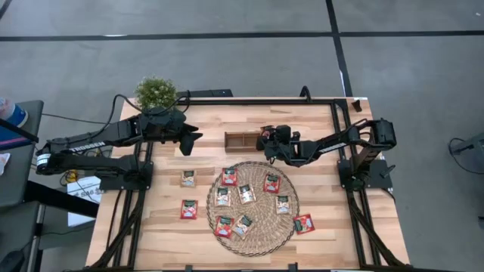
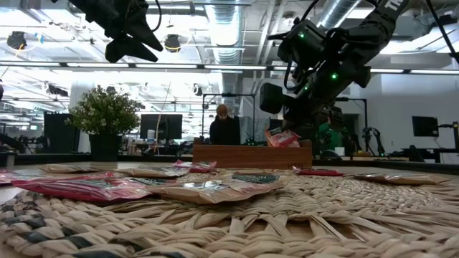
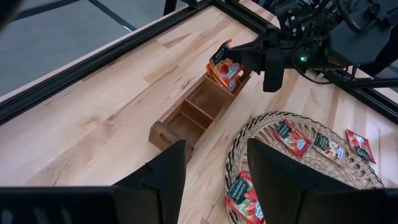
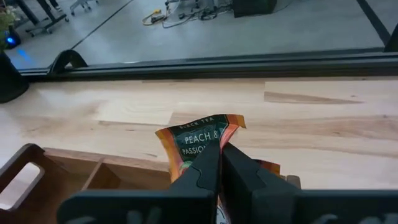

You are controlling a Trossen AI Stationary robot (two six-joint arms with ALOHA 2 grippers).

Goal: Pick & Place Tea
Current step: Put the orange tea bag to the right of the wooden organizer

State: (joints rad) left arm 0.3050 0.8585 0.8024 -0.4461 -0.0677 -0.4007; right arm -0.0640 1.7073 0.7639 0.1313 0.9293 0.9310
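A red-orange tea sachet [image 4: 200, 138] with a dark green band stands over the right end compartment of the small wooden tray [image 1: 240, 140], with my right gripper [image 4: 221, 152] shut on it. More orange packets [image 3: 233, 73] show in that compartment. Several sachets lie flat on the round wicker mat [image 1: 254, 240], among them one at the mat's top left [image 1: 229, 177]. Three more lie on the bare table: two left of the mat [image 1: 187, 178] [image 1: 188, 209] and one at its right edge [image 1: 304, 224]. My left gripper [image 3: 214, 180] hangs open above the table, left of the tray. My right gripper pinches the sachet between its two fingers [image 4: 202, 171], across its flat faces below the green band [image 4: 202, 127]. The fingers come slanting down from the table's right side. The sachet stands tilted, band end past the fingertips; its lower end is hidden behind the fingers.
A potted plant [image 1: 156, 91] stands at the table's far left corner. The tray's two other compartments [image 3: 186, 118] show bare wood. The black frame rail [image 4: 205, 62] runs along the far edge. In the low view a person [image 2: 224, 129] sits beyond the table.
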